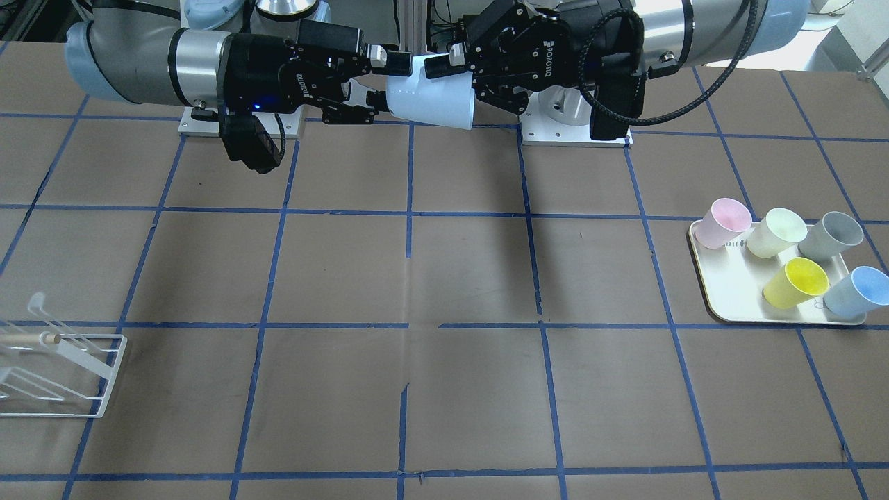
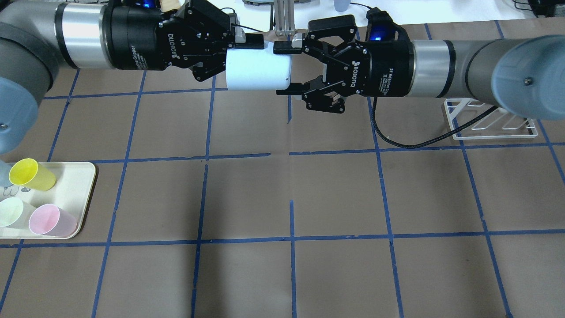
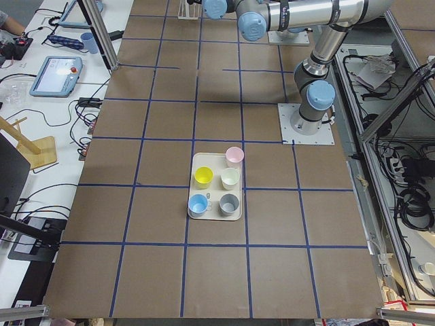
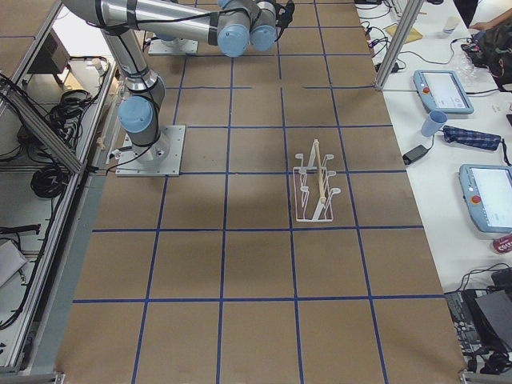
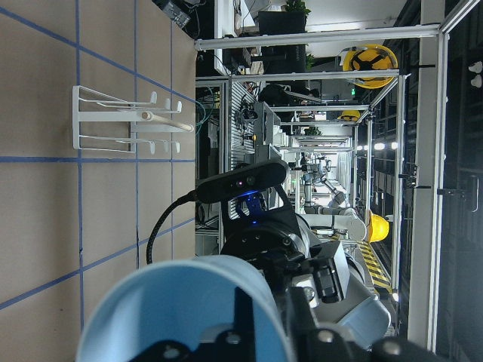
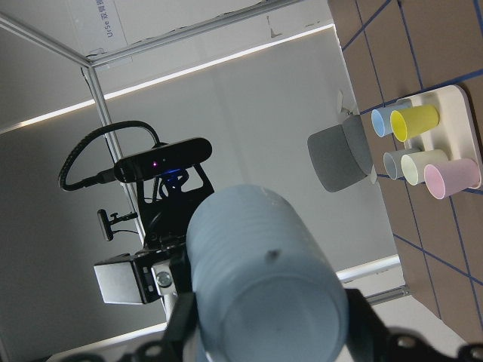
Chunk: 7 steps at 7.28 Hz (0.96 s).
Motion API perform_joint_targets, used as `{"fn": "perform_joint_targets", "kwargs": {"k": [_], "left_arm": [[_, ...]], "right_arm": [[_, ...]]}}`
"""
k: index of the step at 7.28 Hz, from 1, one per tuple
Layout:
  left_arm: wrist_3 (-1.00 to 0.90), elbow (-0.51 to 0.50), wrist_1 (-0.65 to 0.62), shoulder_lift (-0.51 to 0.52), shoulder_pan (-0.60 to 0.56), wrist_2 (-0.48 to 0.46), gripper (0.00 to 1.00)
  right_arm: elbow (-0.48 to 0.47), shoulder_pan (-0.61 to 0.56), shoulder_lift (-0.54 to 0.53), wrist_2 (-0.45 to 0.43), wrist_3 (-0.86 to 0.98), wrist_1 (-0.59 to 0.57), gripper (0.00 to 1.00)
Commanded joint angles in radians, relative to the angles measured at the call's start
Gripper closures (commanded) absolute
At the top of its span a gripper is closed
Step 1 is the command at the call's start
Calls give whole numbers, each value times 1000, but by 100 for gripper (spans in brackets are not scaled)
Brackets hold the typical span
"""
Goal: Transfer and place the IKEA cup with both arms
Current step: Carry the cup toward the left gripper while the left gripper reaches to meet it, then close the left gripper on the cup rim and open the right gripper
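The pale-blue IKEA cup (image 1: 430, 97) hangs on its side in the air between both arms at the robot's end of the table, also shown in the overhead view (image 2: 258, 70). My left gripper (image 2: 247, 48) is closing on its rim wall, with one finger inside the mouth, as the left wrist view (image 5: 181, 302) shows. My right gripper (image 2: 284, 68) straddles the narrow base end with both fingers against it. The right wrist view shows the cup's base (image 6: 264, 302). In the front view the left gripper (image 1: 451, 73) is on the right and the right gripper (image 1: 385, 87) on the left.
A cream tray (image 1: 729, 312) on my left side holds pink (image 1: 722, 222), pale green (image 1: 776, 232), grey (image 1: 830, 236), yellow (image 1: 795, 282) and blue twin (image 1: 856, 292) cups. A white wire rack (image 2: 490, 121) stands on my right side. Blue tape lines grid the brown table.
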<state>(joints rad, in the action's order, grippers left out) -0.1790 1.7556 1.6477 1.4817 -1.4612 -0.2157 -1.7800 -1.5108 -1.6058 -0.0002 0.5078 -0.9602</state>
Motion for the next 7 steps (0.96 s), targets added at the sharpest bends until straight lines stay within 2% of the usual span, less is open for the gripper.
{"fn": "perform_joint_targets", "kwargs": {"k": [1, 2, 3, 5, 6, 7], "left_arm": [[4, 2, 3, -7, 1, -1, 100], [19, 1, 1, -7, 4, -2, 100], [26, 1, 0, -9, 7, -2, 100], [48, -7, 3, -9, 7, -7, 100], [105, -21, -3, -11, 9, -113, 100], [143, -30, -25, -11, 19, -245, 100]], "right_arm": [[1, 0, 3, 0, -5, 0, 63], [1, 0, 4, -1, -52, -2, 8], [2, 1, 6, -1, -73, -17, 0], [5, 17, 7, -7, -90, -37, 0], [4, 49, 7, -47, -118, -89, 0], [7, 134, 7, -190, -159, -126, 0]]}}
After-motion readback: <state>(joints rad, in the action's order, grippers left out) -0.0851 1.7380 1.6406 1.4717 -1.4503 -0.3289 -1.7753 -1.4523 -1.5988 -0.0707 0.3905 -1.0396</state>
